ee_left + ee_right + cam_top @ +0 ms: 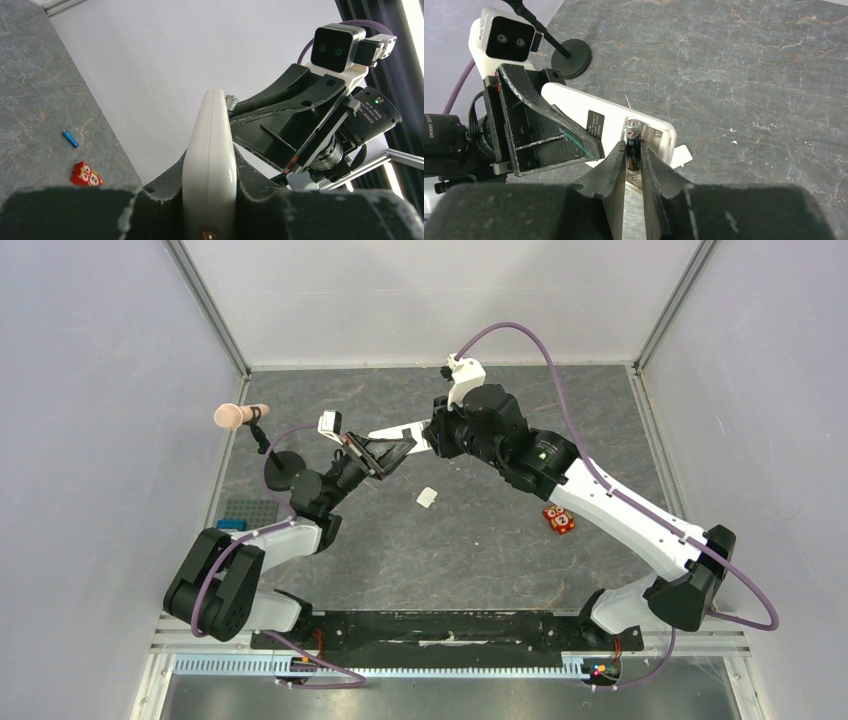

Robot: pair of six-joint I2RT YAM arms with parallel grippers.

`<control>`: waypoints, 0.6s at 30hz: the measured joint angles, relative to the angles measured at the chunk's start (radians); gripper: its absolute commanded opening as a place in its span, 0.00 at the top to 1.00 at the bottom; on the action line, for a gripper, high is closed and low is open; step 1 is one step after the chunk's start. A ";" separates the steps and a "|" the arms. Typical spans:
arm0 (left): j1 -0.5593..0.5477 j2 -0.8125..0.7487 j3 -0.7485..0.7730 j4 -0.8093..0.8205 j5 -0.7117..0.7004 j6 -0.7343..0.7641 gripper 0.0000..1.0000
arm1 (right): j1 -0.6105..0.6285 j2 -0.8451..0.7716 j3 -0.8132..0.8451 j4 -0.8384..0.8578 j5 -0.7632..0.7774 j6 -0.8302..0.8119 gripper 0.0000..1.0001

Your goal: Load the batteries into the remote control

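With left claw (pixel 210 202) clamped on airborne remote control (pixel 210 145) and right claw (pixel 633 150) pinching dark battery (pixel 632 131) at its open bay (pixel 653 134), could jam or drop it if released crooked, leaving blue battery (pixel 70 139) at 11 o'clock of owl block (pixel 86 174)

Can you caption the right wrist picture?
Right tool holds a dark battery at the white remote gripped by the left tool.

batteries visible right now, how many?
2. The dark battery is in the right tool, at the remote control's open compartment. The blue battery lies on the table near the orange owl block. Others may be hidden.
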 measured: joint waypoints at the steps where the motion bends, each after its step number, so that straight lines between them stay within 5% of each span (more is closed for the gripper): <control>1: 0.000 0.003 0.000 0.001 0.000 -0.002 0.98 | 0.000 0.000 0.000 -0.002 0.002 0.003 0.79; 18: -0.003 0.025 -0.005 0.043 -0.015 -0.013 0.98 | 0.008 0.006 0.026 -0.028 0.029 0.054 0.63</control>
